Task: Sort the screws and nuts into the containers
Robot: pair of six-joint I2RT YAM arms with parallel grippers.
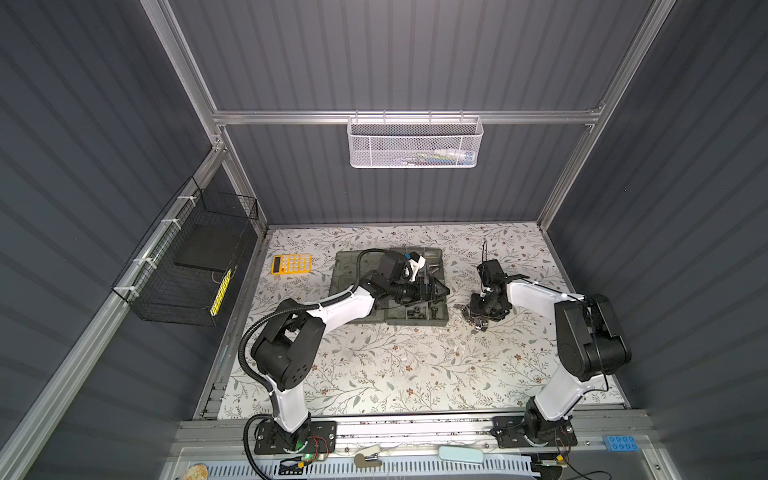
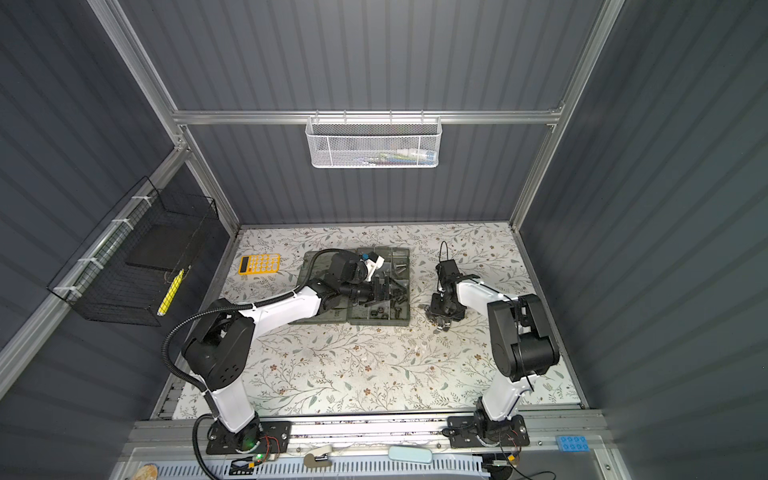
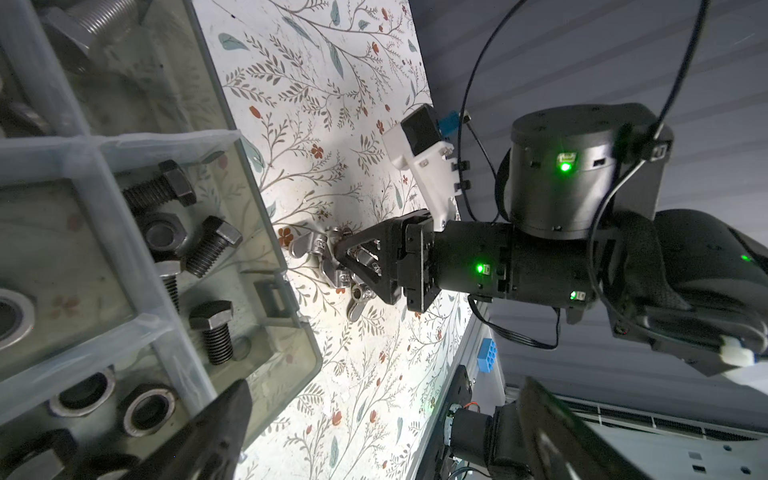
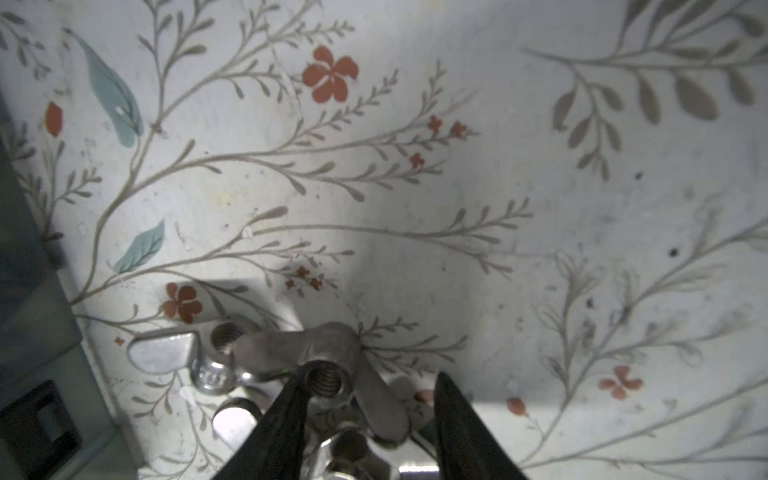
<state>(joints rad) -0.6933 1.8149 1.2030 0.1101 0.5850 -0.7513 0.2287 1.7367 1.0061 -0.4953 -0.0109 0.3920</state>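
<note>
Top views first, with the organizer case as my anchor. The left gripper hangs over the case's edge on the right arm's side. The right gripper is down on the cloth just beside the case, off the wall that faces the right arm, on a small heap of wing nuts. From up here I cannot tell either finger gap.

In the left wrist view, the cell against the case's outer wall holds black bolts and a dark hex nut. A neighbouring cell holds ring-like nuts. My left fingers stand wide with nothing between them. Just outside the case wall, near its latch, the right gripper sits on the silver heap.

In the right wrist view, the fingers are half narrowed around one wing nut. One finger touches its threaded barrel. The other stands off, with cloth showing between it and a wing, so I judge this a grasp being made and not yet a hold. A second wing nut lies against the first one on the case side.

My worries from here:
- **Slipping:** if the far finger lands on the slanted wing instead of the barrel, the nut could pivot and squirt out.
- **Dragging a neighbour:** the touching nut may hook on, ride up and fall short of the case.
- **Collision:** the left gripper sits over the very edge I need to cross, so carrying across risks a knock between the arms.
- **Snagging:** the latch could catch on a low approach.
</note>
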